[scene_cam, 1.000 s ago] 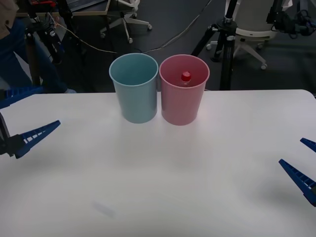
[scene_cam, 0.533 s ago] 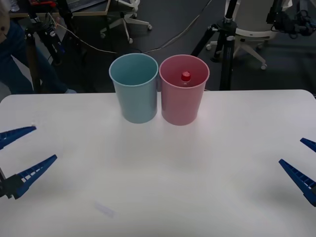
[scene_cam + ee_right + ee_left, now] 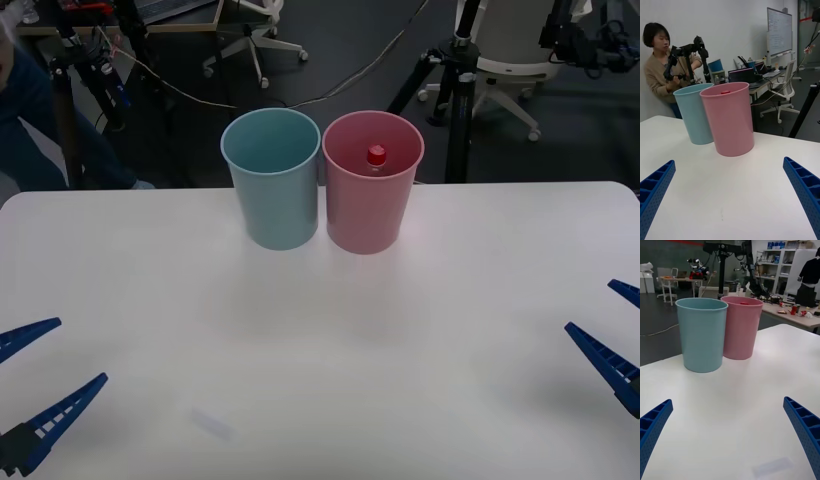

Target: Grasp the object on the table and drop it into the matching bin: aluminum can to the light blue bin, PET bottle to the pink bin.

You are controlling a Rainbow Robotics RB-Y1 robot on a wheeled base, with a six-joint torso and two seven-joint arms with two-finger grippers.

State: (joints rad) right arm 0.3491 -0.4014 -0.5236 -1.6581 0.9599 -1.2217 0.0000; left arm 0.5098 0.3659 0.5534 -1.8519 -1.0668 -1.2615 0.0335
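Inside the pink bin, the PET bottle stands well apart from the spread-fingered left gripper, which has retreated nearer.

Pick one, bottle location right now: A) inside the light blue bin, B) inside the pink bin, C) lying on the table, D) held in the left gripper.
B: the PET bottle shows its red cap standing inside the pink bin, and the table holds no bottle.
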